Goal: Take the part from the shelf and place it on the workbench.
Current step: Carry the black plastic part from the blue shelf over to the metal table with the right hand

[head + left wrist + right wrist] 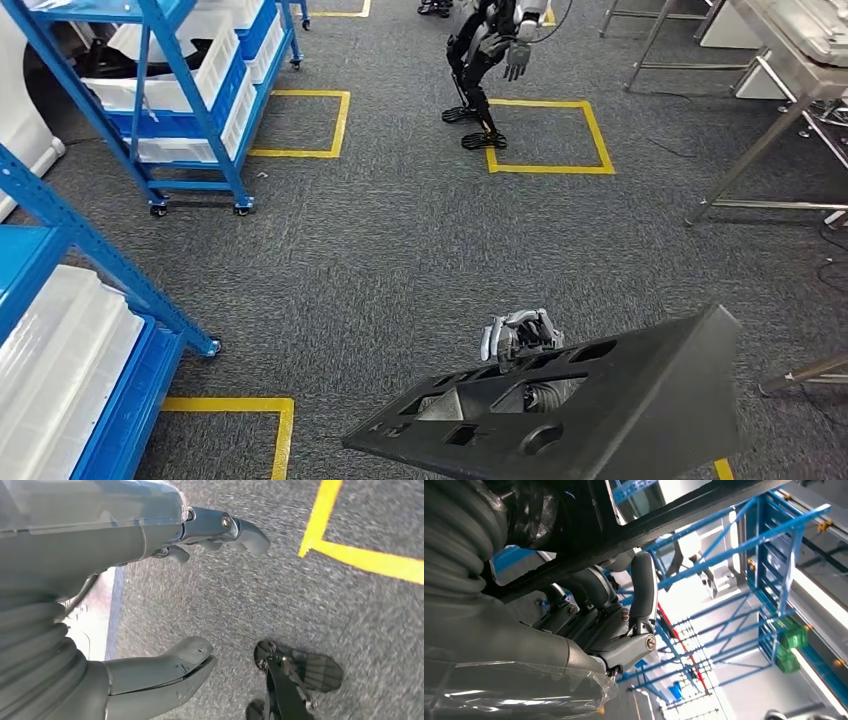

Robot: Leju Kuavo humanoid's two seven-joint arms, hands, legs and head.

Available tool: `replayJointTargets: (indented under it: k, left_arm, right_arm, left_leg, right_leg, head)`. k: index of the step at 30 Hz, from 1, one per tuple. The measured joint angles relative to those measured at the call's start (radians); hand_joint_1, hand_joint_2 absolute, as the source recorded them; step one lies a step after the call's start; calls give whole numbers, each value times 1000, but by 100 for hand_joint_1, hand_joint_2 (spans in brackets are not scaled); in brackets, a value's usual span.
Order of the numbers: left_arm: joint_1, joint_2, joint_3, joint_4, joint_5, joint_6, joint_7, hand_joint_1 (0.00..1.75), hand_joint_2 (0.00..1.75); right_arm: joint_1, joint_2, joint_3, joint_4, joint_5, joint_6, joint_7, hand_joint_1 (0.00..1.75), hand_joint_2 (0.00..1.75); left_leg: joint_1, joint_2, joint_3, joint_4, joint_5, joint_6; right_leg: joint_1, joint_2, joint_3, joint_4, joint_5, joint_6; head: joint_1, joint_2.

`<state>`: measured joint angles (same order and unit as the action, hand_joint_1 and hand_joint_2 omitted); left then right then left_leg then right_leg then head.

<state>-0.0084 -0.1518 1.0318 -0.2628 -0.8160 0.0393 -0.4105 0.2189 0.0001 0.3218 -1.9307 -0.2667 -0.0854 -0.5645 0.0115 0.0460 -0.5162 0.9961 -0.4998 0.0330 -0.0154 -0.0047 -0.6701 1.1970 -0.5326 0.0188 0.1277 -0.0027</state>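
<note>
Right hand (520,335) grips part (600,410), lower right of frame, single-handed; tilt risks slip. Left hand (165,605) open, holds nothing. Workbench (790,70) upper right; second robot (487,60) near path, collision risk.

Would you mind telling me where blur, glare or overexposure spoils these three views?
Head view: evenly lit and sharp; the black part shows little surface detail. Left wrist view: the carpet is streaked with motion blur beyond the left hand. Right wrist view: bright background washes out behind the blue shelving; right hand stays sharp.
</note>
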Motion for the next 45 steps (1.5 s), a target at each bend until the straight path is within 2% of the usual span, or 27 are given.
replayJointTargets:
  k: [2, 3, 4, 6, 7, 9, 10, 12, 13, 14, 15, 17, 19, 21, 23, 25, 27, 28, 29, 32, 34, 37, 39, 40, 42, 43, 45]
  left_arm:
    - [-1, 0, 0, 0, -2, 0, -1, 0, 175]
    - [-1, 0, 1, 0, -3, 0, -2, 0, 175]
    - [-2, 0, 1, 0, -4, 0, -3, 0, 175]
    - [-6, -1, 1, 0, -6, 1, -5, 0, 175]
    - [-7, -1, 1, 0, -7, 1, -6, 0, 175]
    - [-9, -2, 1, 0, -9, 3, -9, 0, 175]
    - [-9, -3, 1, 0, -10, 3, -10, 0, 175]
    - [-5, -4, 2, 0, -12, 4, -11, 0, 175]
    - [-3, -4, 3, 0, -14, 5, -11, 0, 175]
    - [-2, -4, 3, 0, -16, 6, -11, 0, 175]
    - [-1, -4, 4, 0, -18, 7, -11, 0, 175]
    - [-1, -4, 5, 0, -21, 7, -13, 0, 175]
    - [-3, -5, 6, 0, -24, 8, -16, 0, 175]
    - [-6, -5, 6, 0, -27, 8, -17, 0, 175]
    - [-8, -6, 7, 0, -28, 8, -19, 0, 175]
    - [-6, -6, 7, 0, -28, 9, -21, 0, 175]
    - [-3, -6, 7, 0, -29, 10, -22, 0, 175]
    - [-2, -6, 8, 0, -29, 10, -22, 0, 175]
    - [-3, -6, 8, 0, -30, 10, -22, 0, 175]
    - [-4, -6, 8, 0, -36, 10, -25, 0, 175]
    - [-5, -7, 9, 0, -38, 10, -26, 0, 175]
    - [-9, -7, 10, 0, -39, 10, -26, 0, 175]
    - [-10, -7, 10, 0, -39, 9, -27, 0, 175]
    - [-9, -7, 11, 0, -39, 8, -28, 0, 175]
    - [-6, -8, 14, 0, -38, 4, -28, 0, 175]
    - [-4, -8, 16, 0, -37, 2, -28, 0, 175]
    - [-2, -7, 21, 0, -37, 0, -27, 0, 175]
  right_arm:
    - [0, 0, -2, 0, 1, -2, 0, 175, 175]
    - [0, 0, -2, 0, 1, -4, 1, 175, 175]
    - [0, 0, -2, 0, 2, -6, 1, 175, 175]
    - [2, 0, -3, -1, 6, -13, 1, 175, 175]
    - [3, 0, -3, -2, 9, -15, 1, 175, 175]
    - [3, 0, -4, -3, 15, -18, 2, 175, 175]
    - [3, 0, -4, -3, 17, -19, 2, 175, 175]
    - [3, 0, -4, -2, 19, -23, 3, 175, 175]
    - [4, 0, -4, -1, 20, -25, 3, 175, 175]
    - [4, 0, -4, -1, 21, -28, 3, 175, 175]
    - [4, 0, -4, -1, 22, -30, 3, 175, 175]
    - [3, 0, -4, -1, 27, -35, 4, 175, 175]
    - [3, 0, -4, -1, 35, -39, 5, 175, 175]
    - [6, 0, -4, -1, 39, -43, 5, 175, 175]
    - [8, 0, -4, -2, 39, -46, 6, 175, 175]
    - [8, 0, -4, -2, 39, -47, 6, 175, 175]
    - [8, 0, -4, -1, 39, -49, 6, 175, 175]
    - [9, 0, -4, -1, 39, -49, 6, 175, 175]
    - [9, 0, -4, 0, 39, -50, 6, 175, 175]
    - [9, 0, -4, 0, 40, -54, 6, 175, 175]
    - [8, 0, -4, 0, 40, -54, 6, 175, 175]
    - [10, 0, -4, -2, 41, -54, 6, 175, 175]
    - [8, 0, -5, -2, 42, -54, 6, 175, 175]
    - [8, 0, -5, -2, 42, -54, 6, 175, 175]
    - [7, 0, -5, -1, 42, -55, 6, 175, 175]
    - [7, 0, -5, 0, 42, -55, 6, 175, 175]
    - [8, 0, -6, 1, 43, -56, 6, 175, 175]
  left_leg:
    - [-5, 39, 6, 3, -9, -10]
    - [-7, 48, 9, 4, -12, -15]
    - [-8, 57, 11, 5, -15, -20]
    - [-8, 73, 16, 5, -20, -31]
    - [-5, 64, 15, 13, -30, -36]
    - [0, 16, -12, 82, -78, -44]
    - [1, -12, -42, 147, -111, -45]
    - [2, -34, -105, 271, -154, -46]
    - [2, -37, -120, 291, -146, -45]
    - [2, -40, -115, 269, -116, -43]
    - [2, -48, -94, 212, -73, -40]
    - [3, -91, -45, 86, -14, -34]
    - [3, -121, -24, 36, -6, -30]
    - [2, -106, -21, 26, -2, -22]
    - [4, -81, -18, 13, 6, -7]
    - [3, -55, -17, 7, 10, 3]
    - [0, -27, -18, 7, 9, 6]
    - [0, -12, -18, 7, 7, 5]
    - [-1, 1, -18, 8, 6, 4]
    - [-2, 34, -10, 11, -3, -6]
    - [-5, 49, -4, 12, -9, -17]
    - [-4, 63, 4, 15, -19, -34]
    - [0, 23, -16, 67, -58, -42]
    - [2, -6, -41, 124, -90, -44]
    - [2, -32, -105, 252, -143, -45]
    - [2, -36, -125, 287, -145, -45]
    - [3, -42, -115, 247, -93, -42]
  right_leg:
    - [3, -49, 67, -112, 45, -4]
    - [8, -62, 85, -148, 50, -9]
    - [13, -65, 89, -161, 47, -15]
    - [15, -42, 87, -164, 50, -27]
    - [13, -31, 89, -168, 52, -33]
    - [9, -10, 93, -174, 56, -45]
    - [9, 0, 92, -174, 57, -48]
    - [12, 26, 91, -172, 56, -52]
    - [13, 40, 92, -170, 55, -52]
    - [14, 56, 92, -168, 55, -53]
    - [14, 70, 93, -165, 53, -52]
    - [13, 95, 91, -157, 50, -47]
    - [9, 115, 83, -153, 52, -37]
    - [6, 131, 75, -155, 57, -25]
    - [10, 95, 62, -131, 40, -16]
    - [11, 35, 18, -37, -15, -10]
    - [5, 16, -39, 81, -64, -4]
    - [2, 13, -51, 108, -66, -1]
    - [0, 9, -42, 92, -48, 1]
    - [2, -43, 63, -101, 33, -2]
    - [10, -66, 93, -162, 42, -10]
    - [12, -34, 94, -168, 46, -25]
    - [7, -13, 96, -175, 51, -38]
    - [7, -3, 96, -175, 52, -42]
    - [8, 21, 94, -174, 52, -48]
    - [10, 36, 94, -172, 52, -48]
    - [11, 65, 96, -169, 51, -48]
  head:
    - [0, 0]
    - [0, 0]
    - [-1, 0]
    - [-1, 0]
    - [-1, 0]
    - [-1, 0]
    - [-1, 0]
    - [-1, 0]
    - [-1, 0]
    - [-1, 0]
    - [-1, 0]
    - [-1, 0]
    - [-1, 0]
    - [-1, 0]
    - [-1, 0]
    - [-1, 0]
    - [0, 0]
    - [0, 0]
    - [0, 0]
    - [0, 0]
    - [-1, 0]
    - [-1, 0]
    - [-1, 0]
    - [-1, 0]
    - [-2, 0]
    - [-2, 0]
    - [-2, 0]
